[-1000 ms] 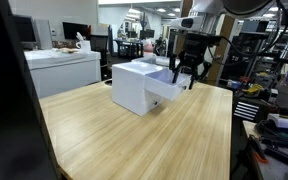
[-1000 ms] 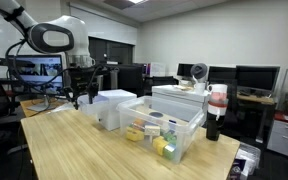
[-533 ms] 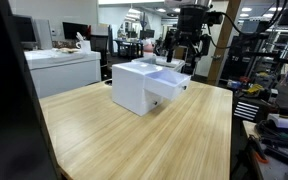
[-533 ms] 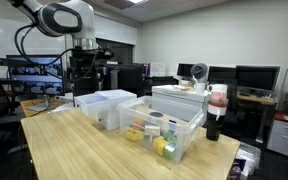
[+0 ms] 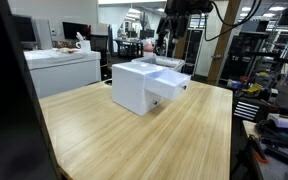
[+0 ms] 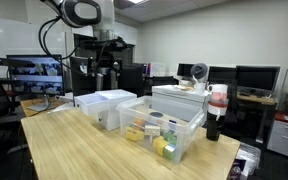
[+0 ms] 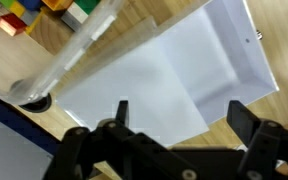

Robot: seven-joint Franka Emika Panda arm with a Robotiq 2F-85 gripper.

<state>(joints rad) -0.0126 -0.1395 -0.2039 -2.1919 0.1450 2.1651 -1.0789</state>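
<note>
A white box [image 5: 142, 86] stands on the wooden table [image 5: 134, 140], next to a clear bin [image 6: 162, 130] that holds several coloured blocks. My gripper [image 5: 174, 30] hangs high above the box's far side, apart from it, and shows beside the dark monitors in an exterior view [image 6: 104, 75]. In the wrist view the gripper [image 7: 182, 115] is open, its two black fingers [image 7: 242, 120] wide apart with nothing between them. Below them lie the white box [image 7: 174, 70] and the rim of the clear bin [image 7: 79, 45].
A white drawer unit [image 6: 179, 98] and a red-banded bottle [image 6: 216, 112] stand behind the clear bin. Monitors, chairs and office shelving ring the table. Bare wood [image 5: 114, 150] stretches along the table's near side.
The gripper has risen from the front edge of the white box's open drawer to well above it and swung sideways. Its jaws have opened wider.
</note>
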